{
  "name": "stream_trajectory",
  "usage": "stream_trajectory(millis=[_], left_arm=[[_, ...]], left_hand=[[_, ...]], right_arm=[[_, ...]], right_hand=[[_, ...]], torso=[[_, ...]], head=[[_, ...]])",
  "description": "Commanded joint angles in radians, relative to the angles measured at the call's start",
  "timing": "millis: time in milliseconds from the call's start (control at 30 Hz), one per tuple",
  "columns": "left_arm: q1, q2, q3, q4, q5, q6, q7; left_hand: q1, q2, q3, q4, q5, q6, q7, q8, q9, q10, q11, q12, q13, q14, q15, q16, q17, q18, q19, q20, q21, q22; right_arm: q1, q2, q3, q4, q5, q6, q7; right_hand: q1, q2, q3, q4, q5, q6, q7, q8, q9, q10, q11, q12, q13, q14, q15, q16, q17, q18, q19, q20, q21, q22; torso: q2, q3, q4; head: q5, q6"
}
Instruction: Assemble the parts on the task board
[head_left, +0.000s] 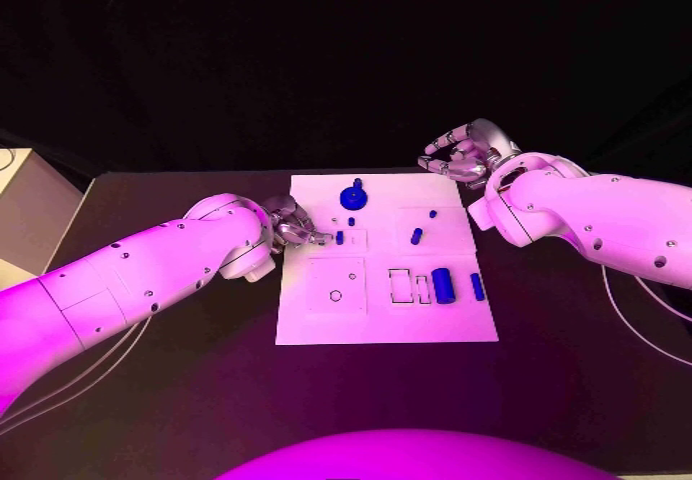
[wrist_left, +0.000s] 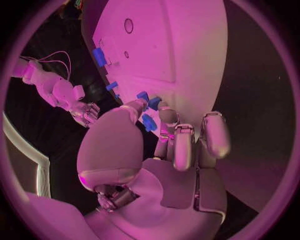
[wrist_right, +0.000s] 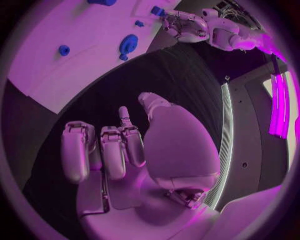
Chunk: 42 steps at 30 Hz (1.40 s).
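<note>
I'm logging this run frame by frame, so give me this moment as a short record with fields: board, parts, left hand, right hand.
board: white task board at mid table, printed outlines on it
parts: blue parts on the board, among them a round knobbed part near its far edge and a large block by the right-side outlines
left hand: left hand at the board's left edge, fingers near a small blue part
right hand: right hand off the board's far right corner, fingers curled, holding nothing
</note>
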Motion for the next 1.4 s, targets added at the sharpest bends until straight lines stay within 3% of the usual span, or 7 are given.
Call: stream_trajectory(millis=[33,433,667,800,900,1167,1400], left_arm=[[-0.006,-0.004,-0.003,0.001,-0.003,0.024,-0.029],[-0.006,-0.014,-0.001,0.014,0.007,0.019,-0.026],[-0.007,-0.019,0.004,0.023,0.016,0.010,-0.021],[-0.008,-0.023,0.013,0.031,0.028,0.005,-0.016],[-0.012,-0.029,0.025,0.041,0.044,0.000,-0.009],[-0.029,-0.054,0.085,0.068,0.138,-0.015,0.017],[-0.033,-0.082,0.114,0.081,0.191,-0.037,0.055]], left_hand=[[-0.007,0.006,-0.019,0.000,-0.023,0.002,0.004,-0.004,0.002,-0.009,-0.002,0.004,-0.002,0.085,0.009,0.001,0.197,0.005,-0.004,0.005,-0.006,0.002],[-0.002,0.036,-0.093,0.001,-0.093,0.006,0.002,-0.005,0.007,-0.010,-0.003,0.005,-0.010,0.085,0.008,0.001,0.198,0.006,-0.004,0.005,-0.006,0.003],[0.010,0.077,-0.188,0.002,-0.180,0.007,0.001,-0.006,0.013,-0.011,-0.004,0.008,-0.016,0.085,0.008,0.001,0.197,0.006,-0.004,0.004,-0.007,0.003],[-0.002,0.095,-0.245,0.002,-0.191,0.008,0.001,-0.004,0.017,-0.012,-0.004,0.009,-0.020,0.084,0.007,0.001,0.197,0.006,-0.005,0.004,-0.008,0.003],[-0.018,0.108,-0.282,0.002,-0.192,0.008,0.000,-0.002,0.021,-0.013,-0.004,0.009,-0.023,0.084,0.007,0.000,0.196,0.006,-0.005,0.004,-0.009,0.002],[-0.065,0.153,-0.353,0.003,-0.192,-0.006,0.004,-0.002,0.028,-0.030,-0.001,-0.005,-0.048,0.077,0.008,-0.011,0.177,0.011,-0.021,0.004,-0.025,-0.021],[-0.024,0.212,-0.387,0.001,-0.191,-0.067,0.030,-0.022,0.028,-0.129,0.023,-0.082,-0.173,0.037,0.029,-0.067,0.085,0.034,-0.095,0.021,-0.100,-0.125]], right_arm=[[-0.001,0.000,0.000,0.000,-0.002,0.006,0.012],[-0.003,-0.001,0.000,0.001,-0.002,0.006,0.012],[-0.004,-0.002,0.000,0.001,-0.002,0.005,0.012],[-0.004,-0.003,0.000,0.002,-0.002,0.005,0.012],[-0.004,-0.003,0.000,0.002,-0.002,0.005,0.012],[-0.004,-0.006,0.000,0.003,-0.001,0.004,0.012],[-0.004,-0.009,0.000,0.004,0.002,0.002,0.015]], right_hand=[[-0.006,0.001,0.008,0.000,0.005,-0.007,0.001,0.004,-0.001,0.019,0.000,0.004,0.183,0.103,0.001,-0.002,0.250,0.001,0.057,-0.002,-0.005,0.122],[-0.006,0.001,0.008,0.000,0.005,-0.007,0.001,0.004,-0.001,0.019,0.000,0.004,0.183,0.103,0.001,-0.002,0.250,0.001,0.057,-0.002,-0.005,0.122],[-0.006,0.001,0.008,0.000,0.005,-0.007,0.001,0.004,-0.001,0.019,0.000,0.004,0.183,0.103,0.001,-0.002,0.250,0.001,0.057,-0.002,-0.005,0.122],[-0.007,-0.001,0.011,-0.001,0.005,-0.009,0.002,0.004,-0.002,0.020,0.000,0.004,0.183,0.103,0.001,-0.001,0.252,0.001,0.057,-0.002,-0.006,0.121],[-0.007,-0.001,0.011,-0.001,0.005,-0.009,0.002,0.004,-0.002,0.020,0.000,0.004,0.183,0.103,0.001,-0.001,0.252,0.001,0.057,-0.002,-0.006,0.121],[-0.007,-0.001,0.011,-0.001,0.005,-0.009,0.002,0.004,-0.002,0.020,0.000,0.004,0.183,0.103,0.001,-0.001,0.252,0.001,0.057,-0.002,-0.006,0.121],[-0.007,-0.001,0.011,-0.001,0.005,-0.009,0.002,0.004,-0.002,0.020,0.000,0.004,0.183,0.103,0.001,-0.001,0.252,0.001,0.057,-0.002,-0.006,0.121]], torso=[[0.000,-0.0001,0.0003],[0.000,0.0003,-0.0002],[0.000,0.0009,0.0000],[0.000,0.0009,0.0000],[0.000,0.0013,-0.0003],[0.000,0.0011,0.0001],[-0.001,0.0007,0.0009]], head=[[0.000,0.000],[-0.001,-0.001],[-0.001,-0.001],[0.000,0.001],[0.001,0.001],[0.001,0.003],[0.000,0.005]])
